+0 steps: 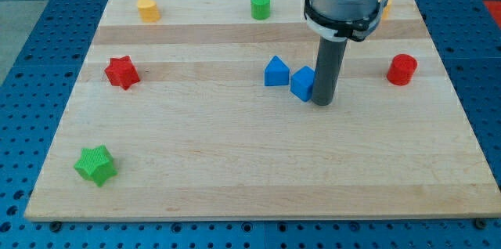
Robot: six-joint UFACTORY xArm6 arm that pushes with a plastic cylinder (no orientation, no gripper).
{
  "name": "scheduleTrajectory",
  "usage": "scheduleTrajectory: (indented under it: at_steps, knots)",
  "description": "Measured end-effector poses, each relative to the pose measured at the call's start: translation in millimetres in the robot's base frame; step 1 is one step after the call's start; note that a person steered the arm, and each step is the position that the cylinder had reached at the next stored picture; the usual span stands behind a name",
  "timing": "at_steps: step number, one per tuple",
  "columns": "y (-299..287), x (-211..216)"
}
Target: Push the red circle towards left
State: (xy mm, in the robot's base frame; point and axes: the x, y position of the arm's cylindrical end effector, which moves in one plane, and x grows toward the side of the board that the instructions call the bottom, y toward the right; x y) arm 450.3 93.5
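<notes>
The red circle [402,70] is a short red cylinder at the view's right side of the wooden board [235,171]. My tip [322,103] stands well to its left, about a hundred pixels away. The tip is right beside a blue cube [302,83], touching or nearly touching its right side. A blue triangular block [275,71] sits just left of that cube.
A red star [122,72] lies at the view's left, a green star [96,164] at the bottom left. A yellow block [148,8] and a green cylinder [261,5] stand along the top edge. Another yellow block [384,6] is partly hidden behind the arm.
</notes>
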Motion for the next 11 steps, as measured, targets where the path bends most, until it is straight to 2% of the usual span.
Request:
scheduleTrajectory:
  at_steps: [4, 8, 11]
  knots:
    - [146, -2]
    - [155, -62]
    - [139, -71]
